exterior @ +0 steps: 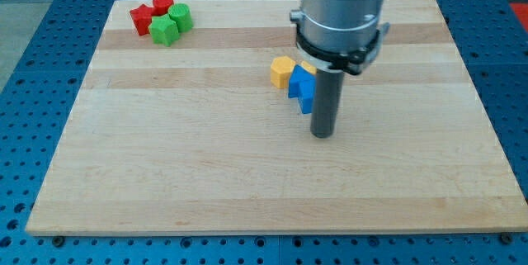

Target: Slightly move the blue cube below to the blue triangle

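Two blue blocks sit together near the board's middle: an upper one (298, 82) and a lower one (307, 100), touching. I cannot tell which is the cube and which the triangle. My tip (322, 135) rests on the board just to the right of and slightly below the lower blue block. The rod stands right next to that block, and I cannot tell whether they touch. The arm's wide body hides the area just above and to the right of the blue blocks.
A yellow block (282, 71) lies to the upper left of the blue pair, and a second yellow block (307, 68) shows partly under the arm. At the board's top left stand a red star (142, 18), a red cylinder (162, 4) and two green blocks (165, 30) (181, 17).
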### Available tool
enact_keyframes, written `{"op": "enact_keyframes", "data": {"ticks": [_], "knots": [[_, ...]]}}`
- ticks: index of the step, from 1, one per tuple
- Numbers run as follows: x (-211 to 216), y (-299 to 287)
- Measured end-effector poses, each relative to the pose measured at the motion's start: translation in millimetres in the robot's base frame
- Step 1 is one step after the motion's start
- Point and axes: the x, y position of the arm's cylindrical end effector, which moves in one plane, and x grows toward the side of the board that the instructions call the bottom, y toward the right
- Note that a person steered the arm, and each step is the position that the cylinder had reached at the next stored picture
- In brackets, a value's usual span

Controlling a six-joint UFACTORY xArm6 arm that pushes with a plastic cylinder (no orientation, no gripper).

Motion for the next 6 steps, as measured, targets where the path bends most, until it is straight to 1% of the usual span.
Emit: {"op": "enact_keyframes", "data": {"ticks": [1,2,3,6], "knots": [[-11,30],[-37,39],[-51,37],[-51,-1]]}}
